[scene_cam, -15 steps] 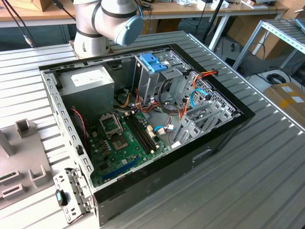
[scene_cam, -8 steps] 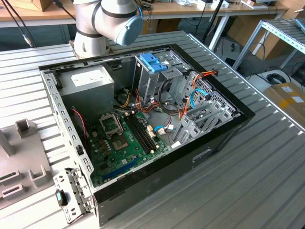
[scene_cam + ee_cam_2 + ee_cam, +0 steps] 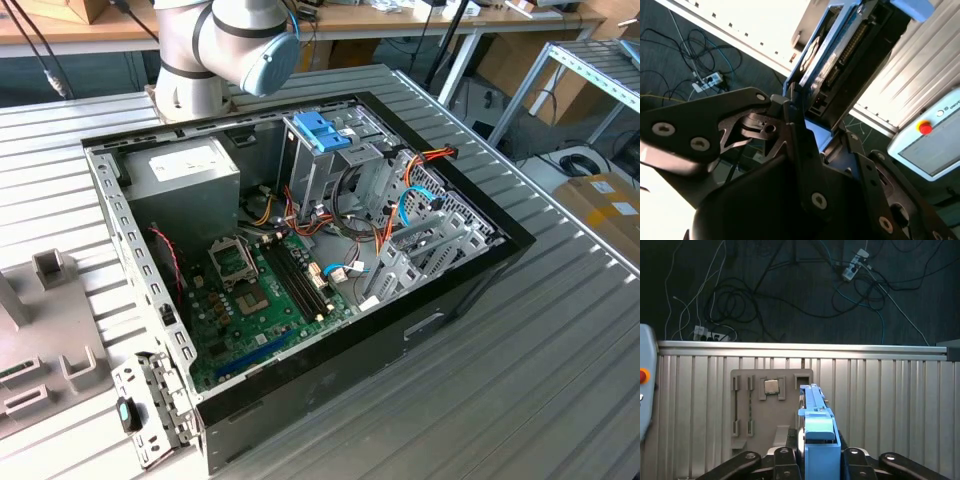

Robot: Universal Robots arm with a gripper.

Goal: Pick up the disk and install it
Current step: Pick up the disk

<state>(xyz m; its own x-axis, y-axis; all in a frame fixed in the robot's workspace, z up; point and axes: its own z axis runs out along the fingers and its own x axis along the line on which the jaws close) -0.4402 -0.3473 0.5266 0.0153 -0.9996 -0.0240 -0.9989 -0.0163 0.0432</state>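
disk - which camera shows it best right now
The second wrist view: the disk shows its broad face and blue rail, clamped in the gripper. The first wrist view shows the disk edge-on, a narrow blue strip. The exterior view takes in the open computer case.

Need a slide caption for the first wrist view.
Gripper shut on the blue-railed disk, held edge-on over the ribbed table near a grey parts tray.

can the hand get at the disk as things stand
Yes, apparently: in both wrist views the hand looks shut on the disk, with the blue carrier rail clamped between its fingers and nothing in the way.
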